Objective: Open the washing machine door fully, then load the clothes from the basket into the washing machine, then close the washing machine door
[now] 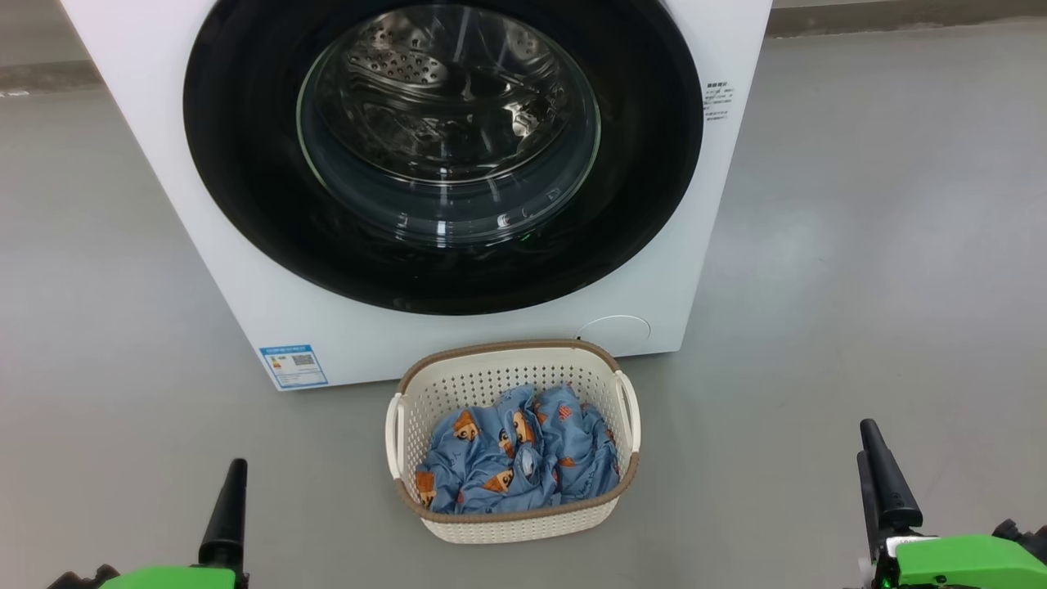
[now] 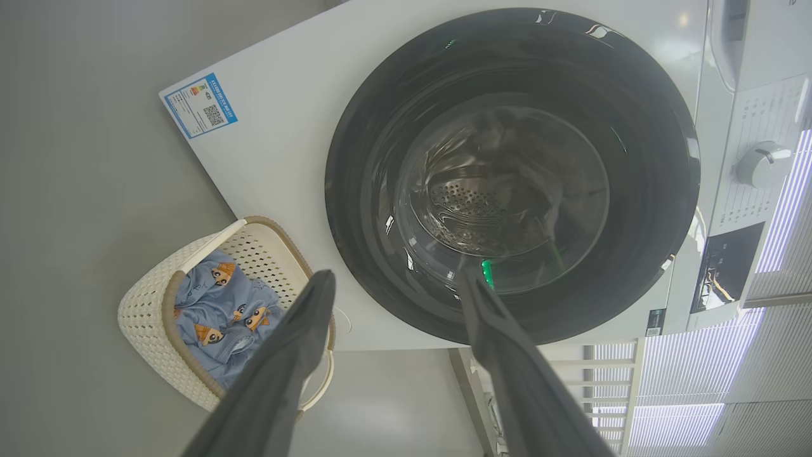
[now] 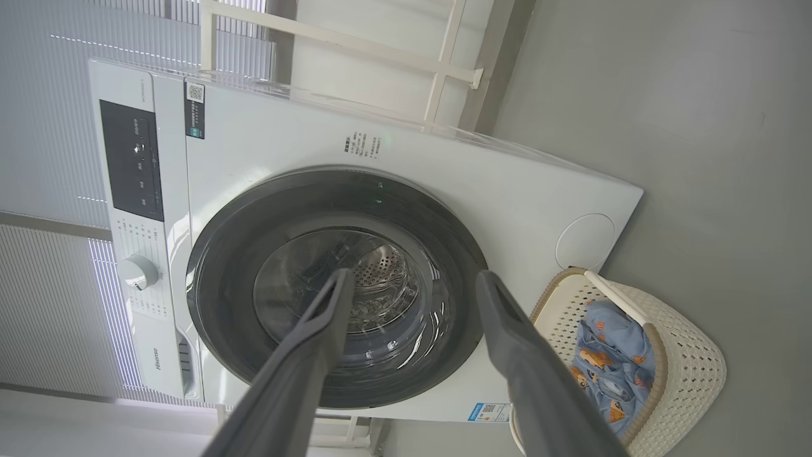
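Both splayed — left tool and right tool flank the basket, apart.

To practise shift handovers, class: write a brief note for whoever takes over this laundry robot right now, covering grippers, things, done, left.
Left gripper: open, empty.
Right gripper: open, empty.
Washing machine door: shut.
Blue printed clothes: bundled in the cream basket, which stands on the floor in front of the washing machine.
Done: nothing yet.
Left: open the door fully, load the clothes, close the door.
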Robot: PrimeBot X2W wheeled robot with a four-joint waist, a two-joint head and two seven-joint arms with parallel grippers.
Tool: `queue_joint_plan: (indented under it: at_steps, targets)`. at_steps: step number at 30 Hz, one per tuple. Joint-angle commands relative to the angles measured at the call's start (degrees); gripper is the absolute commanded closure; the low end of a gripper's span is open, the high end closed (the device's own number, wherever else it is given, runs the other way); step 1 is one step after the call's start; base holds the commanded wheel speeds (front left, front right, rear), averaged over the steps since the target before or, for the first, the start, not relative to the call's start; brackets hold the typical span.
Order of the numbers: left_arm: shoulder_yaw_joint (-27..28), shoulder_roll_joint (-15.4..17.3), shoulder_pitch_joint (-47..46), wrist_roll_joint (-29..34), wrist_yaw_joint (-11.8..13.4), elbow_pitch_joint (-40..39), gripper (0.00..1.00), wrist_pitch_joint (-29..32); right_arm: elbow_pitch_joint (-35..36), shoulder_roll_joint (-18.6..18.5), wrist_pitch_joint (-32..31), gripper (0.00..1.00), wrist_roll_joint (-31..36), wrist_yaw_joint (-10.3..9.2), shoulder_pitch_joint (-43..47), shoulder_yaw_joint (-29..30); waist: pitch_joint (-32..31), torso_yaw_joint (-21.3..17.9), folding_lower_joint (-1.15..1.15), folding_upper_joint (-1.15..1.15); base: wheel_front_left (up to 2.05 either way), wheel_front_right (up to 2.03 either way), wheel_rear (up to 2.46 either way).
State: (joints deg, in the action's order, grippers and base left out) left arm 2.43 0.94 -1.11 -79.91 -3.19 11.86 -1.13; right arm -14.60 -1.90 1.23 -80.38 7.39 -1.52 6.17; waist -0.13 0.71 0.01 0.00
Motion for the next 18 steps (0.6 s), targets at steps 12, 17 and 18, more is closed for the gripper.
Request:
queue_joint_plan:
  at_steps: [12,17,18]
  targets:
    - [0.0,1.1,-2.2,7.9,2.5,-4.8,0.0,-2.6,5.5,-0.6,2.5,0.0,10.2,0.05,-3.0,-0.7,0.0,0.5,-0.01,0.0,0.0,0.0,0.0]
    - [-0.5,1.2,-2.1,12.0,3.0,-5.7,0.0,-3.4,6.4,-0.6,3.4,0.0,14.9,0.05,-3.0,-1.1,0.0,0.6,-0.01,0.0,0.0,0.0,0.0]
    - [-0.6,1.2,-2.1,13.0,3.2,-5.9,0.0,-3.6,6.6,-0.6,3.5,0.0,15.7,0.05,-3.0,-1.1,0.0,0.7,-0.01,0.0,0.0,0.0,0.0]
